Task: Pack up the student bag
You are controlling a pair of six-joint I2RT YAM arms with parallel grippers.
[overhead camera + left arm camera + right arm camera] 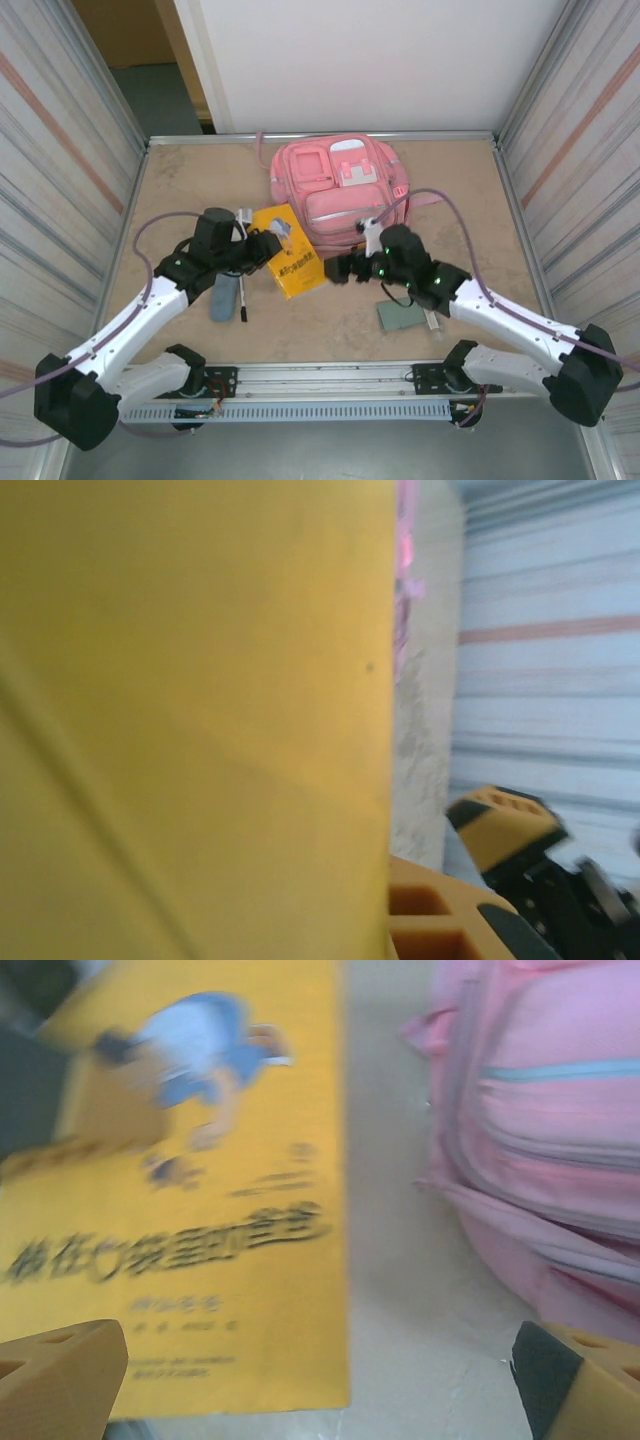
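Observation:
The student bag (335, 185), a pink backpack, lies flat at the back middle of the table with its zip pockets up; its side also shows in the right wrist view as the student bag (560, 1160). A yellow book (290, 260) with a cartoon cover is held up just in front of the bag on its left. My left gripper (268, 247) is shut on the book's left edge, and the yellow book (190, 710) covers most of the left wrist view beside one orange finger (440, 925). My right gripper (338, 268) stands open, wide apart, over the book's right edge, the yellow book (200, 1210) and bare table between its fingers.
A blue-grey pencil case (225, 297) and a black pen (243, 300) lie under the left arm. A grey-green flat item (403, 315) lies beside the right arm. A small white part of my right wrist shows at the bag's front edge. Metal walls enclose the table.

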